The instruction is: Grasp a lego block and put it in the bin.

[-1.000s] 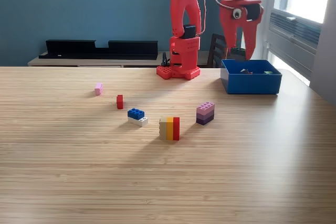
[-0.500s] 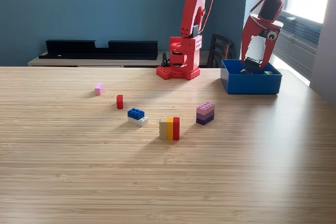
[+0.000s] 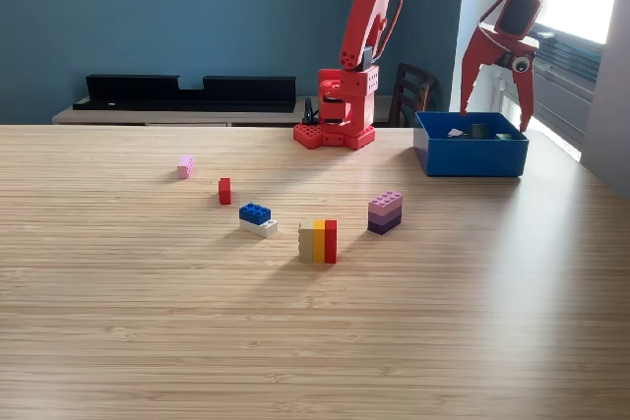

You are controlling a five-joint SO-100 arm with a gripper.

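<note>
Your gripper point(image 3: 495, 117) hangs over the blue bin point(image 3: 471, 156), jaws spread wide with nothing between them. Small pieces lie inside the bin. On the wooden table point(image 3: 295, 341) you have a purple stack point(image 3: 385, 211), a tan-orange-red block point(image 3: 318, 241) and a blue-on-white block point(image 3: 257, 218).

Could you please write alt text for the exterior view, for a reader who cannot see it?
A red robot arm holds its open hand just above a blue bin at the back right of a wooden table. Five lego pieces lie mid-table: pink, red, blue-and-white, striped, purple.
</note>
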